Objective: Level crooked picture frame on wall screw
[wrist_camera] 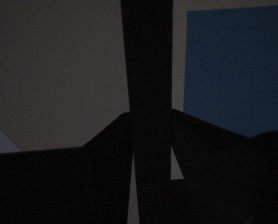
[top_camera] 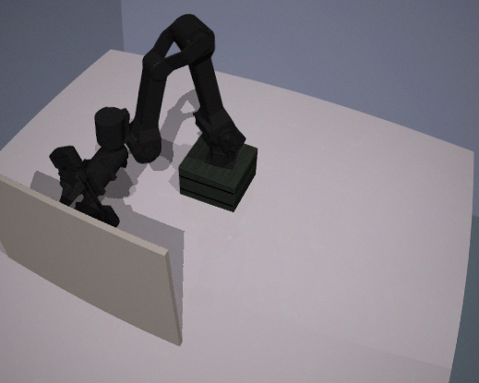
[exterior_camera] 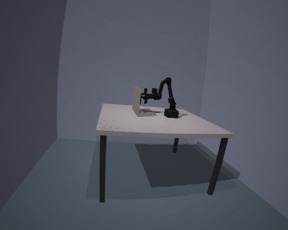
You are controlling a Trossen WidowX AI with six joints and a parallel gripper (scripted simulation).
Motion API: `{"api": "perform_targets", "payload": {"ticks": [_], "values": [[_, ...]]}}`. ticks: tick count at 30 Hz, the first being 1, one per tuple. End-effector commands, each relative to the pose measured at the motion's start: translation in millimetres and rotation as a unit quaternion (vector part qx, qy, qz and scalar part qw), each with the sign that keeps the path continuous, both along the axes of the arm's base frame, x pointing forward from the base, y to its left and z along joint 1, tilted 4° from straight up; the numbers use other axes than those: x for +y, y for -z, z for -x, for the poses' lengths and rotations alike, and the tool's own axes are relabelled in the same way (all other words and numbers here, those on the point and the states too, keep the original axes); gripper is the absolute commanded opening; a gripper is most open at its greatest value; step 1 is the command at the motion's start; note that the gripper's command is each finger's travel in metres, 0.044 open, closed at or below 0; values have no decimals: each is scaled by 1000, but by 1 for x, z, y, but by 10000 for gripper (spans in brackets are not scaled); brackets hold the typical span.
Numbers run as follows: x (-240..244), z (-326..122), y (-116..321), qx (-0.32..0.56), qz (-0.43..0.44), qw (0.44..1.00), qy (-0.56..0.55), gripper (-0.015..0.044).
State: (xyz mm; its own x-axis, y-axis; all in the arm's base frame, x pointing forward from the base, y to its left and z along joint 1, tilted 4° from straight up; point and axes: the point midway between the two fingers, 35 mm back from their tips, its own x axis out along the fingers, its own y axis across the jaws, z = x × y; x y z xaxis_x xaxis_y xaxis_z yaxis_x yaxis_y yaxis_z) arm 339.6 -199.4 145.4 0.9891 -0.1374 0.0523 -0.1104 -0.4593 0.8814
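Observation:
The picture frame's dark side bar (wrist_camera: 147, 55) runs nearly upright through the middle of the wrist view. Right of it are a pale mat and the blue picture (wrist_camera: 230, 65), whose top edge rises slightly to the right in that view. My gripper (wrist_camera: 148, 118) is shut on this side bar, one finger on each side. The gripper also shows in the exterior view (exterior_camera: 142, 96), close against the upright panel's front. The panel's back faces the top view and hides the frame there. The screw and notched strip are hidden; whether the frame is level I cannot tell.
The beige upright panel (top_camera: 85, 259) (exterior_camera: 136, 101) stands on the white table (top_camera: 329, 250) (exterior_camera: 162, 126). The arm's dark green base block (top_camera: 214, 176) (exterior_camera: 171, 113) stands on the table a short way in front of the panel.

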Motion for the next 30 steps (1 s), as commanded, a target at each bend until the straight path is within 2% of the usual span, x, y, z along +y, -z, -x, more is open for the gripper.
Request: {"api": "perform_targets", "payload": {"ticks": [1,30], "values": [[0,0,-2,-5,1,1000,3,0],[4,-1,4,-4,3,1000,0,0]]}}
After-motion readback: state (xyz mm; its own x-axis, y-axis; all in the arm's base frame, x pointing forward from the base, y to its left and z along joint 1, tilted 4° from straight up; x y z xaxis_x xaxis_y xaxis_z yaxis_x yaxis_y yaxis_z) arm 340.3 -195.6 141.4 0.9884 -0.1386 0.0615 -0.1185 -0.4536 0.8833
